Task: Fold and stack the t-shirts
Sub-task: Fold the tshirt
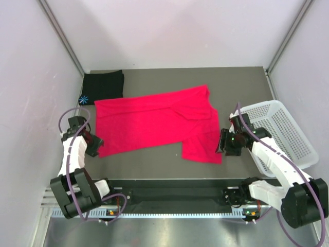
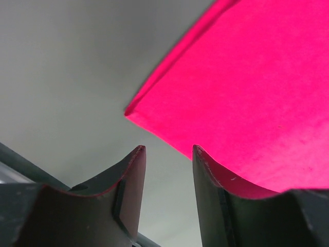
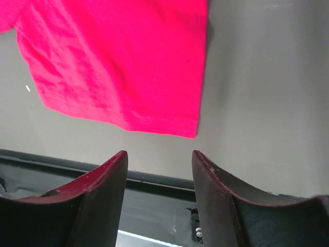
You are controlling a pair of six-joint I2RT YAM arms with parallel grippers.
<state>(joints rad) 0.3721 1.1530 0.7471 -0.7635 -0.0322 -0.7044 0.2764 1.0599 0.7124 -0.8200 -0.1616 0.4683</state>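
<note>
Pale walls (image 1: pixel 180 31) enclose the grey table (image 1: pixel 144 163); left gripper (image 2: pixel 168 150) and right gripper (image 3: pixel 159 154) gape empty beside the red-pink shirt (image 1: pixel 149 123).

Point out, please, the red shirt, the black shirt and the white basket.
red shirt (image 1: pixel 149 121): top external view, middle of the spread body.
black shirt (image 1: pixel 103 84): top external view, centre of the folded cloth.
white basket (image 1: pixel 295 131): top external view, bare perforated inside.

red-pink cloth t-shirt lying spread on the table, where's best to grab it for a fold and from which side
Probably its two near corners. The red-pink cloth t-shirt lies flat, so only its edges offer a pinch: take the near-left corner from the left and the near-right hem corner from the right, with the jaws low and sliding under.
</note>
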